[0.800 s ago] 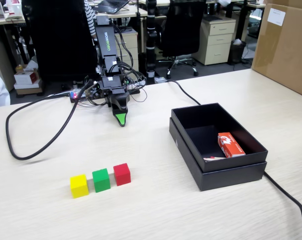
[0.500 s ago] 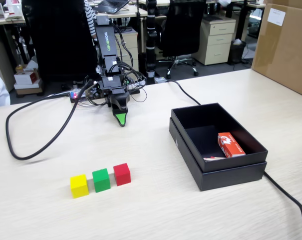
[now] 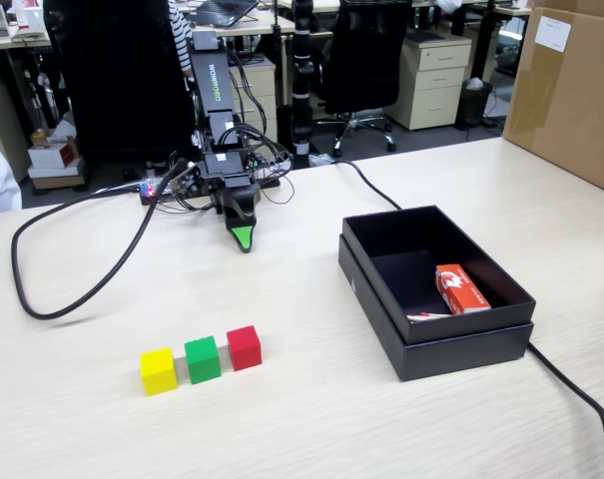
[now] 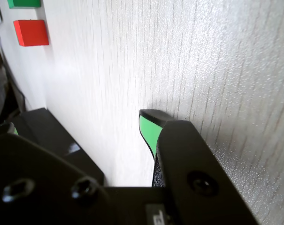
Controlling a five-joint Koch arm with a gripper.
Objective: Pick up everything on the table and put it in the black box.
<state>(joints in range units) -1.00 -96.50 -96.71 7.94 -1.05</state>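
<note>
Three cubes stand in a row near the table's front in the fixed view: yellow, green and red. The black box sits to their right, open on top, with a small red-and-white pack inside. My gripper points down at the table behind the cubes, far from them and from the box, and holds nothing. In the wrist view my gripper shows two green-padded fingertips set well apart. The red cube and green cube show at the top left there.
A thick black cable loops across the table left of the arm, and another runs past the box's right side. A big cardboard carton stands at the back right. A small white item lies in the box.
</note>
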